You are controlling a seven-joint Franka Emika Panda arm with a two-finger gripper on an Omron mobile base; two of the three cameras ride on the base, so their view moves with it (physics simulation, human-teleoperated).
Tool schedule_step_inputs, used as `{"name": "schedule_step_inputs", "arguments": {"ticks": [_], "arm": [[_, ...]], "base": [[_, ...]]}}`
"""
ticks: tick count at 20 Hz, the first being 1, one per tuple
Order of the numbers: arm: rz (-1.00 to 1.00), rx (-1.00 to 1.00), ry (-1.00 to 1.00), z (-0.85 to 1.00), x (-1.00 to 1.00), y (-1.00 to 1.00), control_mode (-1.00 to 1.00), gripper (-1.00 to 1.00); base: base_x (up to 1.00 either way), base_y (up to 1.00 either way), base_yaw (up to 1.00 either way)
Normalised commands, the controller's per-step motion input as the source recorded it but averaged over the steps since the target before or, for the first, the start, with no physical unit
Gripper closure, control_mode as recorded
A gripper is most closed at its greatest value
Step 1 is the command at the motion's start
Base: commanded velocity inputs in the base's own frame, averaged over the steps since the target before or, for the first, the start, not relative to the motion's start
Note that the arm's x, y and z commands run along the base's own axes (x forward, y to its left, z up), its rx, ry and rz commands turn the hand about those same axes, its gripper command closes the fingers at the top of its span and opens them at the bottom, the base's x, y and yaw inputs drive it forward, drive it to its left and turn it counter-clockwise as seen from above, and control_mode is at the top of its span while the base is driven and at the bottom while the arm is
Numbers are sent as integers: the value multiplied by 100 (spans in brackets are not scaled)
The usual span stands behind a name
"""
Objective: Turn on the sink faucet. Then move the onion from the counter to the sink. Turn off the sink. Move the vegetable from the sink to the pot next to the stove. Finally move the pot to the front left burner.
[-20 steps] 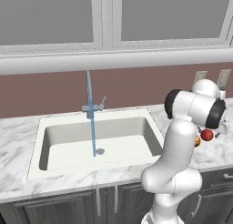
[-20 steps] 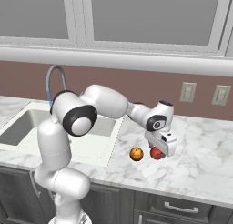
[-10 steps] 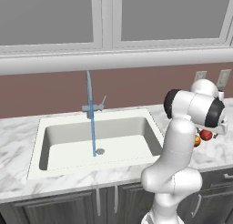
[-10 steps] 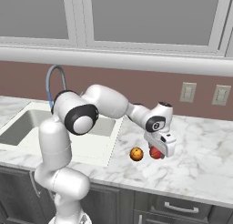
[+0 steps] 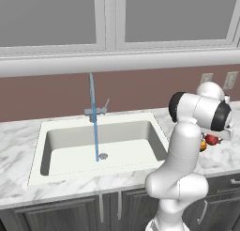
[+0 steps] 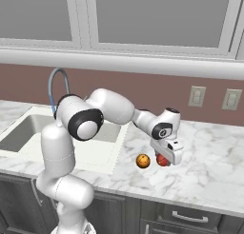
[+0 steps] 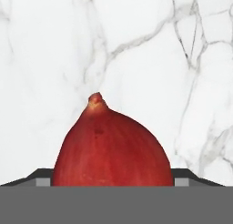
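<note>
The gripper (image 6: 164, 160) is down on the counter (image 6: 209, 166) right of the sink (image 5: 101, 148), sitting over the onion (image 6: 162, 160). In the hand view the onion (image 7: 112, 150) looms big and red between the 2 fingertips, pointy tip up against the marble counter (image 7: 54, 50). The dark fingertip (image 7: 42, 177) peeks out at the onion's left edge and another at its right, so the fingers sit on either side of it, but honestly I can't tell if they're pressing on it or just close to it.

An orange ball (image 6: 143, 160) sits just beside the onion on the sink side. From the left base view the onion (image 5: 212, 140) pokes out red behind the arm. Water runs in a thin blue stream from the faucet (image 5: 92, 96) down to the drain (image 5: 102, 156).
</note>
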Motion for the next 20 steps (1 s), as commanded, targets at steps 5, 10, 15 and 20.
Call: {"name": "schedule_step_inputs", "arguments": {"ticks": [5, 10, 15, 20], "arm": [[0, 0, 0, -12, -12, 5, -100, 100], [0, 0, 0, 1, -17, 0, -100, 100], [0, 0, -5, 34, -9, 13, -100, 100], [1, 0, -6, 61, -2, 33, -100, 100]], "base": [[0, 0, 0], [0, 0, 0], [0, 0, 0], [0, 0, 0]]}}
